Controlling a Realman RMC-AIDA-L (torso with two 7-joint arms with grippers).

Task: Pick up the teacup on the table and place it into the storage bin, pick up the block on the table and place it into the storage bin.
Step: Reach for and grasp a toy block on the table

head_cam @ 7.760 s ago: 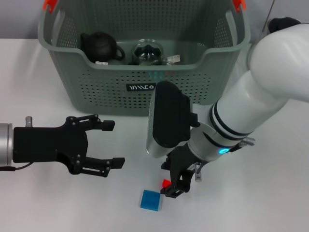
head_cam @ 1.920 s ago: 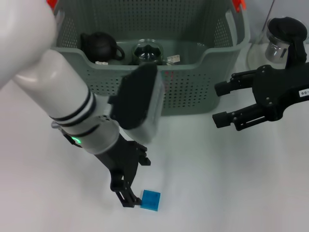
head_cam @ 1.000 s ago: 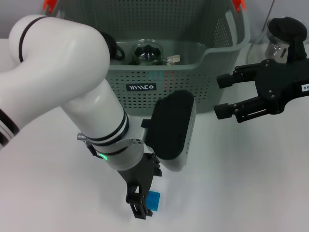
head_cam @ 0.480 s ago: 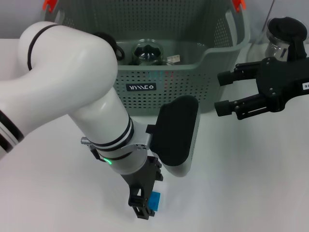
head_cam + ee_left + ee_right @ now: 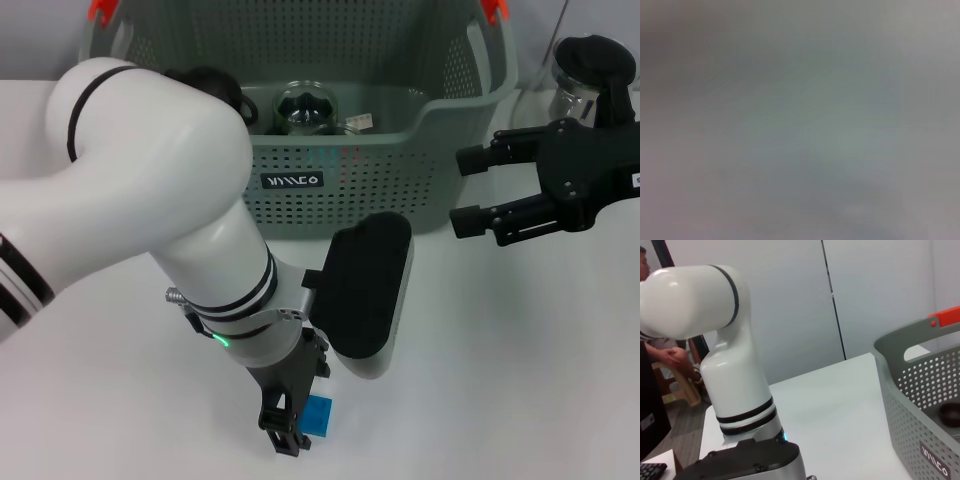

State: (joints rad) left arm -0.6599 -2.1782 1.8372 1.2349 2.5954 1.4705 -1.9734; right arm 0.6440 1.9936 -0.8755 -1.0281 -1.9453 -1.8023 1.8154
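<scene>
Block [image 5: 318,414], small and blue, sits on the white desk [image 5: 520,380] at the bottom centre of my head view. My left tool [image 5: 291,424] is down over it, fingers at its left edge; whether they grip, I cannot tell. My right tool [image 5: 475,189] hangs released at the right, beside the storage bin [image 5: 400,175] across the upper frame.

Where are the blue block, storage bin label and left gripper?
blue block [image 5: 320,414], head view, top face.
storage bin label [image 5: 292,181], head view, white lettering.
left gripper [image 5: 293,425], head view, between fingertips at the block.
</scene>
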